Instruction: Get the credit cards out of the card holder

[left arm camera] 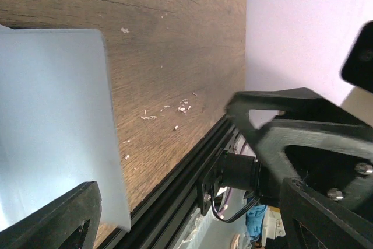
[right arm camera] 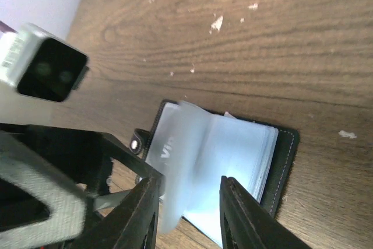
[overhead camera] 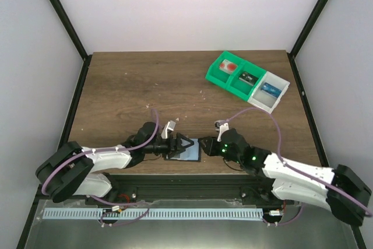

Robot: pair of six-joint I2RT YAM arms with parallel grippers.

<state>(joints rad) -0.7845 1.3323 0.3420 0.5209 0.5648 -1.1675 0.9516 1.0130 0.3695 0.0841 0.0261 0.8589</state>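
Small flat black card holder (right arm camera: 247, 158) with pale blue-grey sleeves lies open at the brown wooden tabletop's (overhead camera: 145, 86) 6 o'clock edge. At its 9 o'clock the left gripper (overhead camera: 182, 147) has its jaws wide apart, probably to steady it. At 3 o'clock the right gripper (right arm camera: 189, 202) has its jaws slightly apart astride a raised translucent sleeve (right arm camera: 178, 138), likely to reach the cards.

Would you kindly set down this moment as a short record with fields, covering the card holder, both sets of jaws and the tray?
Card holder: lying open at the near edge of the wooden table, pale sleeves fanned
Left jaws: wide apart, at the holder's left side
Right jaws: partly apart, one blurred sleeve leaf between them
Tray: far right of the table, two green compartments and one white, an item in each
Cards removed so far: cannot tell
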